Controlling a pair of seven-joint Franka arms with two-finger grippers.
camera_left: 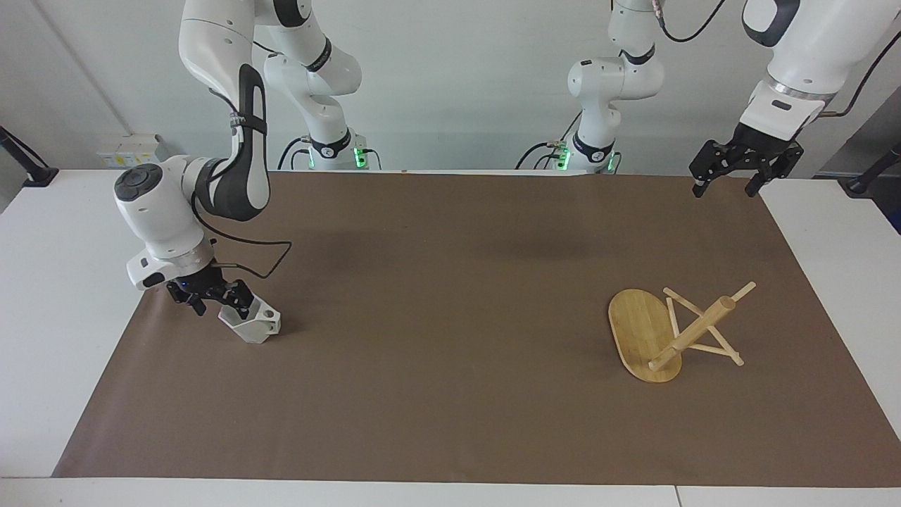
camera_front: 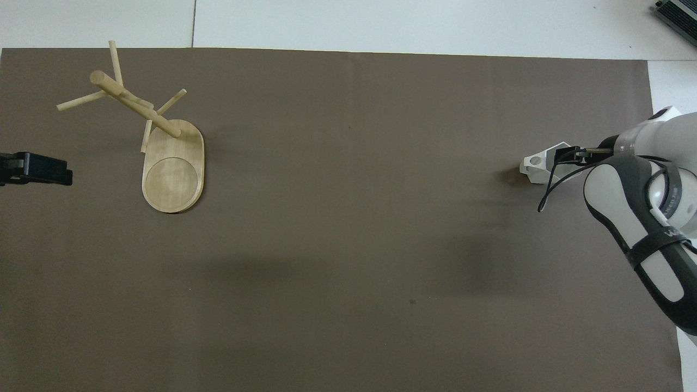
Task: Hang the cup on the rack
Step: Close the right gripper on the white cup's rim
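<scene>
Right gripper (camera_left: 211,301) was down at the cup (camera_left: 250,322), at the right arm's end of the brown mat (camera_left: 450,296). Its fingers stood apart: one finger (camera_left: 239,298) was over the cup's open mouth, the other outside it on the side away from the handle. Couldn't tell from either view whether the fingers actually touched the rim, or whether the cup was off the mat; nothing showed a firm grip. Cup was tipped, mouth facing up and toward the gripper, blocky handle with its round hole pointing toward the middle of the table. From overhead, part of the cup (camera_front: 539,164) was covered by the right arm; the handle end and part of the rim showed.

Rack (camera_left: 669,331) sat at the left arm's end of the mat, well apart from the cup. It was upright: oval base flat on the mat, thick post rising from it, thin pegs up in the air.

Left gripper (camera_left: 728,184) waited up in the air over the left arm's end of the mat, fingers spread wide, nothing in them.
</scene>
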